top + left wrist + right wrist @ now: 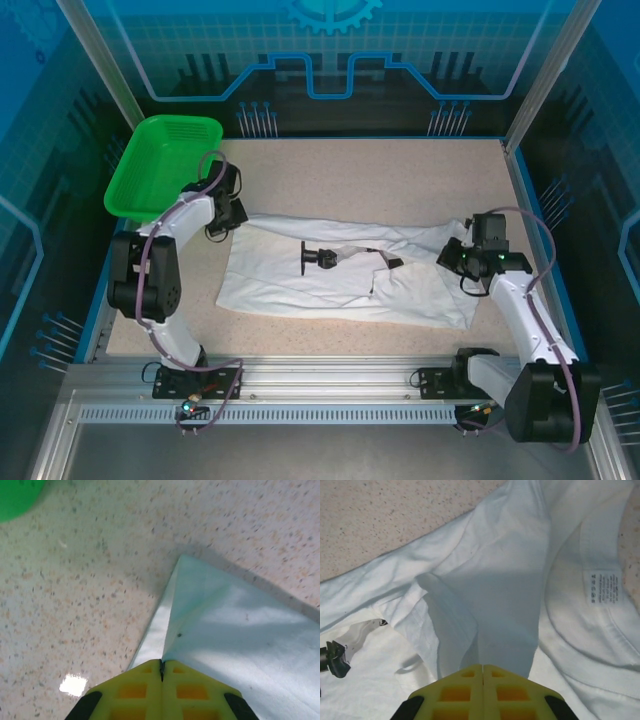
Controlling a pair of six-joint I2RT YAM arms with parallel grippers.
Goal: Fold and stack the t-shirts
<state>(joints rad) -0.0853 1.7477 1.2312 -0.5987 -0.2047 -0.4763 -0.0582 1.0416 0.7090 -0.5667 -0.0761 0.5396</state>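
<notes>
Grip on both ends of one t-shirt (330, 290), laid sideways across the bench (400, 175).
At the left end, left gripper (161, 664) clenched on a thin edge of cloth at the shirt's far corner, near the green basket (165, 165); at the right end, right gripper (482, 667) clenched on a raised ridge of cloth beside the collar and its sewn label (602, 587). From the left gripper, cloth running off to the right; from the right gripper, off to the left, with the black print (320, 257) roughly midway. Long axis left to right, collar end to the right, each arm nearest its own end. Next fold probably a matter of lifting both ends together and carrying them across the short axis; uneven pull likely to skew the crease.
</notes>
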